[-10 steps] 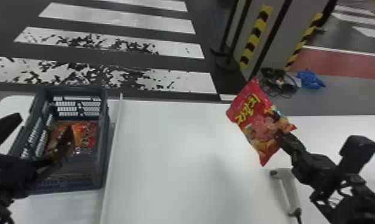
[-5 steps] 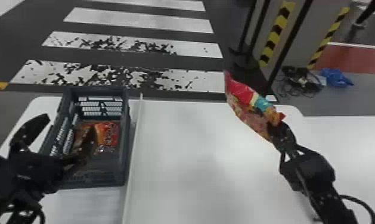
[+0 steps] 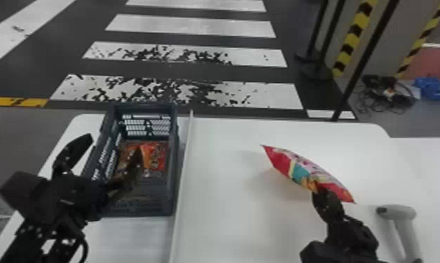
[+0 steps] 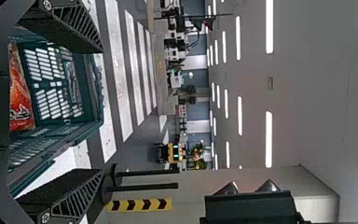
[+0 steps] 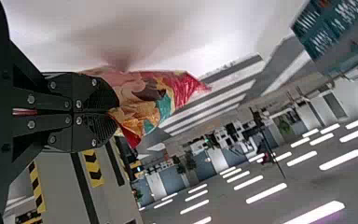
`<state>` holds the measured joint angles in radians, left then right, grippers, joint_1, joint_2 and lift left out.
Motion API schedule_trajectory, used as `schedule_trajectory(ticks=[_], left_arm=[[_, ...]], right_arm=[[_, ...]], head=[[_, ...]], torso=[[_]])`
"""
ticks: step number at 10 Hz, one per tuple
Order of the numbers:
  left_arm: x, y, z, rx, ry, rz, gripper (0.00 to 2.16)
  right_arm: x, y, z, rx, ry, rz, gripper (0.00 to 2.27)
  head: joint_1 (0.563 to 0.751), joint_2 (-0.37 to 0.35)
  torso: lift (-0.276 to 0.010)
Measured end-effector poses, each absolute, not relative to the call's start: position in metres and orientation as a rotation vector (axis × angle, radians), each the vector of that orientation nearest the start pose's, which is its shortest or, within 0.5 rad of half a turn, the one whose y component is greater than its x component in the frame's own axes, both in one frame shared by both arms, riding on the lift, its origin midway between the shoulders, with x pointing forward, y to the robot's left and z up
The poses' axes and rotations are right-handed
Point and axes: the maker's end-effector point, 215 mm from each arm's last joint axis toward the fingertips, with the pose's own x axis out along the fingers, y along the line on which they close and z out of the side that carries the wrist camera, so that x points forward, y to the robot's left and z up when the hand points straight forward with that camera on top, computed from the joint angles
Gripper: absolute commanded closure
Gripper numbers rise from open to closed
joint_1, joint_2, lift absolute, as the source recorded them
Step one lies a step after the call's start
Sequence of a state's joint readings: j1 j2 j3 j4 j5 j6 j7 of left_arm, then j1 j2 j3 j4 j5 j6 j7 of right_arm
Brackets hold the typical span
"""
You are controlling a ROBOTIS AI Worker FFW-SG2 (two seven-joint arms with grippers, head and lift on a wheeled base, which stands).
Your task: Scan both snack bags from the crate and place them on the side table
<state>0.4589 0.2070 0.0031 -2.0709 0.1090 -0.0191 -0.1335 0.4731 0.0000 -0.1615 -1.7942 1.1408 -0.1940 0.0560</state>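
Nearest, toward the right of the white table (image 3: 226, 224), the scanner (image 3: 399, 213) lies untouched. Beyond it the right gripper (image 3: 318, 190) is closed on the near side of the red bag (image 3: 308, 171), which, as far as I can judge, hangs just clear of the tabletop. Pinched at one side only, that bag could pivot or slip if swung quickly, and creased film could spoil a code reading. Its long axis slants from a tip toward the far edge and the crate to a corner toward the near right; from above it is seen nearly edge-on.

The left gripper (image 3: 114, 148) stands wide open and empty, one finger over the crate (image 3: 175, 168), the other outside its left wall. Closing there would pass above that wall. The crate sits by the table's far left corner, the orange bag (image 3: 154, 157) inside on its floor.
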Motion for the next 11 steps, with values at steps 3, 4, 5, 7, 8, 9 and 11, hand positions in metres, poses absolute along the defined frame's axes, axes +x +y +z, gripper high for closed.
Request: schedule_trajectory(ticks=[3, 4, 5, 7, 8, 9, 11], left_arm=[[0.458, 0.214, -0.301, 0.076, -0.048, -0.228, 0.08], [0.458, 0.214, -0.301, 0.076, -0.047, -0.228, 0.08], [0.458, 0.215, -0.302, 0.077, -0.046, -0.228, 0.08], [0.458, 0.213, -0.302, 0.075, -0.046, -0.229, 0.08], [0.458, 0.212, -0.302, 0.075, -0.046, -0.23, 0.08], [0.458, 0.212, -0.302, 0.075, -0.045, -0.231, 0.08], [0.457, 0.212, -0.303, 0.075, -0.044, -0.231, 0.08]], right_arm=[[0.408, -0.271, -0.493, -1.241, 0.313, 0.234, 0.17], [0.403, -0.265, -0.487, -1.175, 0.321, 0.26, 0.0], [0.401, -0.255, -0.467, -1.029, 0.315, 0.303, 0.02], [0.403, -0.257, -0.422, -0.756, 0.286, 0.326, 0.05], [0.403, -0.264, -0.415, -0.661, 0.309, 0.326, 0.05], [0.4, -0.268, -0.414, -0.59, 0.341, 0.339, 0.05], [0.391, -0.272, -0.422, -0.455, 0.409, 0.366, 0.05]], head=[[0.695, -0.075], [0.695, -0.069], [0.695, -0.054], [0.695, -0.054], [0.695, -0.064], [0.695, -0.071], [0.695, -0.079]], torso=[[-0.098], [-0.098], [-0.098], [-0.098], [-0.098], [-0.098], [-0.098]])
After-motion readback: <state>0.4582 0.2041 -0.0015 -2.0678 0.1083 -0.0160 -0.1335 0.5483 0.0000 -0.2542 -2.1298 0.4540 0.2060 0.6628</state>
